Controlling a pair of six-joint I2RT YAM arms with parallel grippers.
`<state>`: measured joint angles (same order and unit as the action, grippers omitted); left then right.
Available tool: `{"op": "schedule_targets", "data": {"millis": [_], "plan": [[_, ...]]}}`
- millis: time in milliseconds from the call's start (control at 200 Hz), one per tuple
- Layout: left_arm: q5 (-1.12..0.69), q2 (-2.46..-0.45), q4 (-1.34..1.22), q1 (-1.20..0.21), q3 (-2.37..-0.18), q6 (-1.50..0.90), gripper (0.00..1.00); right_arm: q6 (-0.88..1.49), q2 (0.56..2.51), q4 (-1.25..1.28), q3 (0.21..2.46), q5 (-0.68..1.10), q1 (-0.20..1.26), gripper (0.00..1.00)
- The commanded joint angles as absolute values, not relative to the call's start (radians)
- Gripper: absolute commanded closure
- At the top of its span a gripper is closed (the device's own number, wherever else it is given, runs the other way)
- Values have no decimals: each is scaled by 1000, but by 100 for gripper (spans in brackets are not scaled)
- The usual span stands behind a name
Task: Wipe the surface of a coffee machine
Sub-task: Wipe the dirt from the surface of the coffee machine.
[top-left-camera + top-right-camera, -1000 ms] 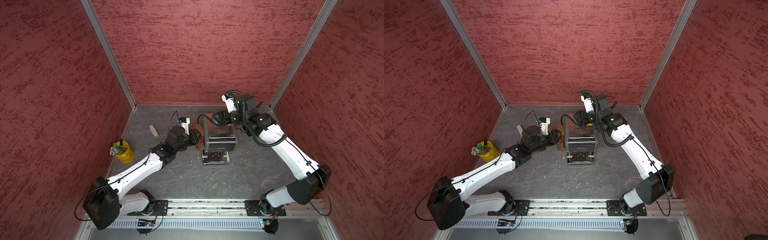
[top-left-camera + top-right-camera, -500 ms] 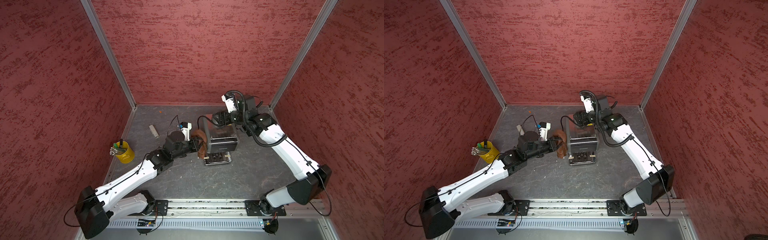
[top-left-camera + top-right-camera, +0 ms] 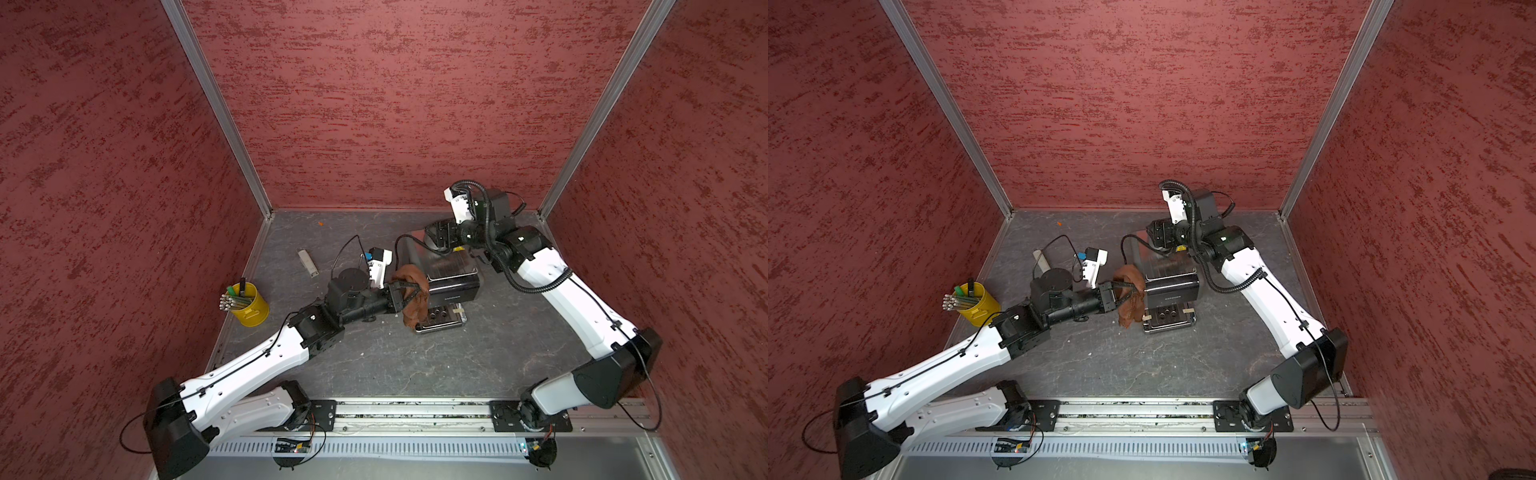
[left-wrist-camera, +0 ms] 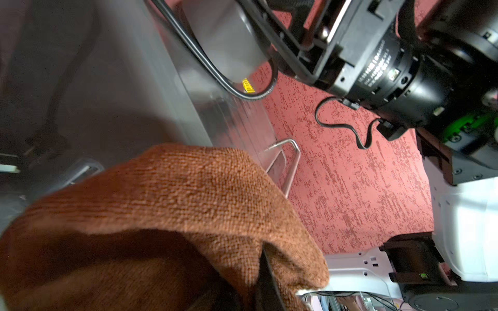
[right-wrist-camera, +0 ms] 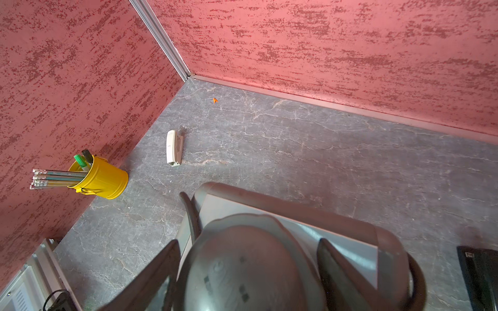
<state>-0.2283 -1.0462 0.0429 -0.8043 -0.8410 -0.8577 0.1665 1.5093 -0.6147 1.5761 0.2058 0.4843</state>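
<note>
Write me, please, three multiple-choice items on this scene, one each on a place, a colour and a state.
1. Where does the yellow cup stand?
A) at the front rail
B) on the table by the side wall
C) against the back wall

2. What colour is the cloth?
A) brown
B) blue
C) white

3. How is the left hand?
A) open and empty
B) shut on the cup
C) shut on the cloth

Answers:
1 B: both top views show it by the side wall, apart from the coffee machine.
2 A: it looks brown in the left wrist view too.
3 C: its fingers pinch the cloth beside the machine.
</note>
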Motion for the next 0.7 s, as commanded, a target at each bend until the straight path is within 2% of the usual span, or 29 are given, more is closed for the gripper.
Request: {"op": "schedule_targets", "data": {"millis": [0, 291, 506, 691], "plan": [[-256, -1094, -15, -735, -890, -810, 100, 176, 1544, -712, 1535, 249, 506, 22], [-330, -1267, -57, -606, -992, -762, 100, 174, 1524, -721, 1542, 211, 507, 20], [-346, -1332, -93, -525, -1020, -758, 100, 208, 1420, -713, 1527, 102, 503, 12], [-362, -1373, -97, -503, -1048, -759, 100, 263, 1328, -705, 1476, 52, 470, 11]]}}
